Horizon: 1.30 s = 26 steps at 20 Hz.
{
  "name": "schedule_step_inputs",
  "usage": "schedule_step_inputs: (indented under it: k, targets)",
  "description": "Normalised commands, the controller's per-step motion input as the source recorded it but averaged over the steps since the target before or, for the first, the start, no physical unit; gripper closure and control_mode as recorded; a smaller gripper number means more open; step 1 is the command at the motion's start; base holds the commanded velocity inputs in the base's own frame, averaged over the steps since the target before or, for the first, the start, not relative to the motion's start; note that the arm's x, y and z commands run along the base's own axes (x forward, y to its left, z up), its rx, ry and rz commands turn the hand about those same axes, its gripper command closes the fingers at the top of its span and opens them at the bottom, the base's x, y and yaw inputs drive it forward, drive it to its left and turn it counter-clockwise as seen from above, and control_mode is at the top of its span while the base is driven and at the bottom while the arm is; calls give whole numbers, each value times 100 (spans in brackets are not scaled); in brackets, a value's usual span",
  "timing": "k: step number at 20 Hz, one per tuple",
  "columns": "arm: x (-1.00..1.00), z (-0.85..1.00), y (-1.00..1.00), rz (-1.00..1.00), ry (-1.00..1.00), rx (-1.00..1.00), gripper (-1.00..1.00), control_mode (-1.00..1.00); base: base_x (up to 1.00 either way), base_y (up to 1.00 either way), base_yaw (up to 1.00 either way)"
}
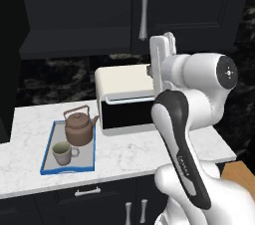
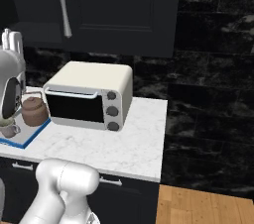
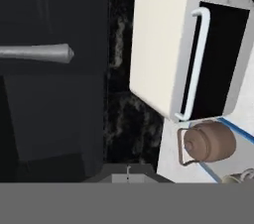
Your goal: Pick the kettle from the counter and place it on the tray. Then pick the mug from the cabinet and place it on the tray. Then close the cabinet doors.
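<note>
The brown kettle point(image 1: 78, 127) stands on the blue-rimmed tray point(image 1: 47, 150) at the left of the white counter point(image 1: 134, 150). The greyish mug point(image 1: 62, 153) sits on the same tray, just in front of the kettle. My gripper point(image 3: 128, 172) is shut and holds nothing. It is raised in front of the upper cabinet, a little below and to the right of the right cabinet door's silver handle point(image 1: 144, 7). That door point(image 1: 199, 5) is shut. Left of it the cabinet point(image 1: 74, 10) is dark, and I cannot tell how its left door stands.
A cream toaster oven point(image 1: 124, 100) with a black glass door stands on the counter right of the tray. Black marble wall runs behind it. Dark drawers with silver handles point(image 1: 87, 191) sit under the counter. Wood floor point(image 2: 208, 203) lies to the right.
</note>
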Motion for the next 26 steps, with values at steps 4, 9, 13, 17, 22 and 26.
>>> schedule_step_inputs:
  k: [4,9,13,17,22,26]
  targets:
    - [-14,-76,58,20,-2,-43,100,-100,0,0,0]
    - [-29,-71,78,9,-13,-27,100,-100,0,0,0]
    - [-26,-69,73,9,-24,-12,100,-100,0,0,0]
    - [-16,-39,68,9,-33,-1,100,-100,0,0,0]
    - [0,-41,62,6,-32,-1,100,-100,0,0,0]
    - [0,-51,57,1,-37,-3,100,-100,0,0,0]
